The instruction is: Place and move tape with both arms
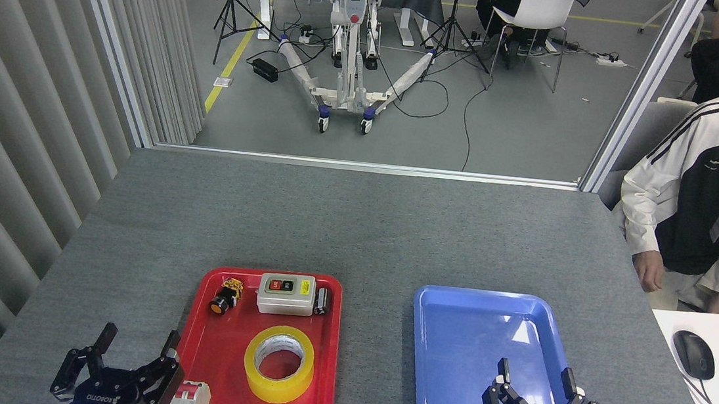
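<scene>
Tape (278, 363) lies flat in the red tray (221, 373), 6 o'clock of the switch box (286, 293). Left pincer (136, 347) spread apart at the tray's 9 o'clock edge, holding nothing. Right pincer (535, 379) spread apart over the blue tray (451, 343), holding nothing. Both trays on grey bench (357, 228).

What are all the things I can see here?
Tape roll: one, yellow, lying flat in red tray.
Red tray: one, left on grey table.
Switch box: one, pale grey, back of red tray.
Push button: one, yellow and black, back left of red tray.
Circuit breaker: one, white and red, red tray's near left edge.
Blue tray: one, right, nothing lying in it.
Computer mouse: one, black, white desk far right.
People: several, seated right and at the back.
Left tool: black, open.
Right tool: black, open, over blue tray.
</scene>
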Robot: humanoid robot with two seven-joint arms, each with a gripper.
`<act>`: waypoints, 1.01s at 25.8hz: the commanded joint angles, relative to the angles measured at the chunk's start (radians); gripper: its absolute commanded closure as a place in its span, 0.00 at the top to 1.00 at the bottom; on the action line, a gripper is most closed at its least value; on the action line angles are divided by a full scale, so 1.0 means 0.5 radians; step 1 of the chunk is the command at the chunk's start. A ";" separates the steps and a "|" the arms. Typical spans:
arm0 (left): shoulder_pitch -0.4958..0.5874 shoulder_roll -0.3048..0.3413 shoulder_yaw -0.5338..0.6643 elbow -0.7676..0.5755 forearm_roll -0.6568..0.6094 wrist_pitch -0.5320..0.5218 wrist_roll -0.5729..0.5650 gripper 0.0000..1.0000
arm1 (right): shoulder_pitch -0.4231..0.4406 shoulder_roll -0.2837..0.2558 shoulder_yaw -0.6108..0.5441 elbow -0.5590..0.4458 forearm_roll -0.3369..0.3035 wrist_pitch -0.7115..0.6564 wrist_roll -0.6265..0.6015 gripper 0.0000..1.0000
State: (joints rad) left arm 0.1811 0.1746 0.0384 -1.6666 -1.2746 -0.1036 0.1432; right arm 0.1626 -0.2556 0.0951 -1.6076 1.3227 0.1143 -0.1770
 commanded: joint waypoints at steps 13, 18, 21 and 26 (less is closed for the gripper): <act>0.015 -0.012 0.003 -0.020 0.070 -0.029 -0.019 1.00 | -0.003 0.002 0.000 0.000 0.002 -0.002 0.007 1.00; -0.003 -0.015 -0.015 -0.121 0.070 -0.014 -0.050 1.00 | 0.000 0.002 -0.003 0.000 0.002 -0.002 0.004 1.00; -0.068 -0.012 -0.052 -0.118 0.076 -0.017 -0.191 1.00 | -0.003 0.002 -0.003 0.000 0.002 -0.002 0.007 1.00; -0.356 -0.027 -0.255 -0.091 0.104 -0.011 -0.887 1.00 | -0.003 0.002 -0.003 0.000 0.002 -0.002 0.004 1.00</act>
State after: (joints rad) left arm 0.0933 0.1695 -0.0392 -1.7221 -1.2297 -0.1112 -0.1066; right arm 0.1618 -0.2546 0.0940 -1.6076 1.3239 0.1134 -0.1698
